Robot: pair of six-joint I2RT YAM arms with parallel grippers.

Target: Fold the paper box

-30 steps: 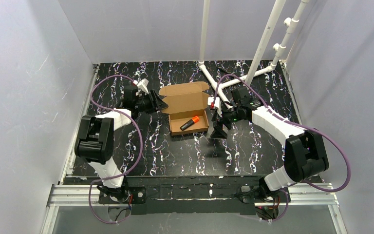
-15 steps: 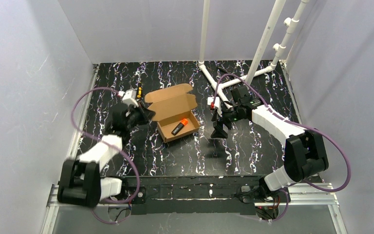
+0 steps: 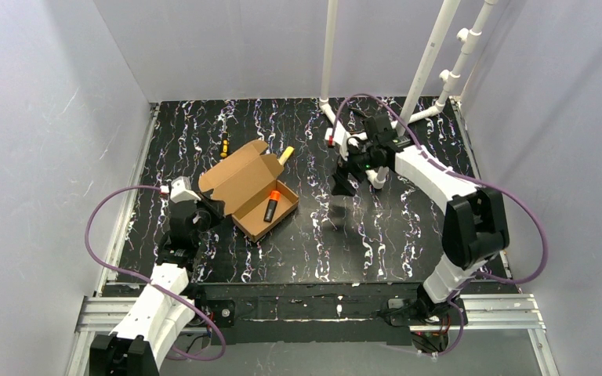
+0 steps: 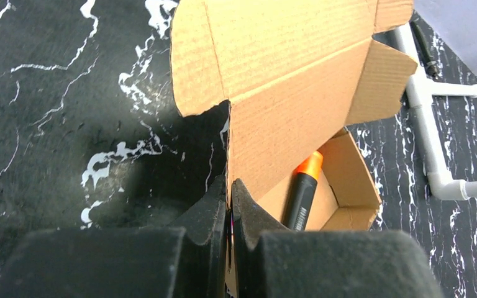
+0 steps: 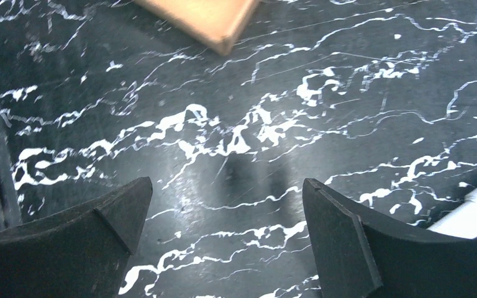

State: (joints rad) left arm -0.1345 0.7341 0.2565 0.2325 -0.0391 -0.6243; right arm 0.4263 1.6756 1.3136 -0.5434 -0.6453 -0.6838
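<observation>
While the left hand (image 4: pixel 228 186) is clamped on a panel edge of the open paper box (image 3: pixel 251 188), the box sits left of centre on the black marbled surface (image 3: pixel 376 235) with 1 orange marker (image 3: pixel 271 206) inside. The right hand (image 5: pixel 227 211) hovers spread wide, well to its right.

Each arm is built of white shell links, as seen on the left arm (image 3: pixel 157 301) and the right arm (image 3: pixel 433 178), joined by black cylindrical joint housings (image 3: pixel 474 227). A purple cable (image 3: pixel 88 229) is looped loosely along each arm. A small white camera block (image 3: pixel 180 189) is carried at each wrist. The jaws are matte black, with thick wedge-shaped fingers (image 5: pixel 346 248) tapered to blunt tips.
</observation>
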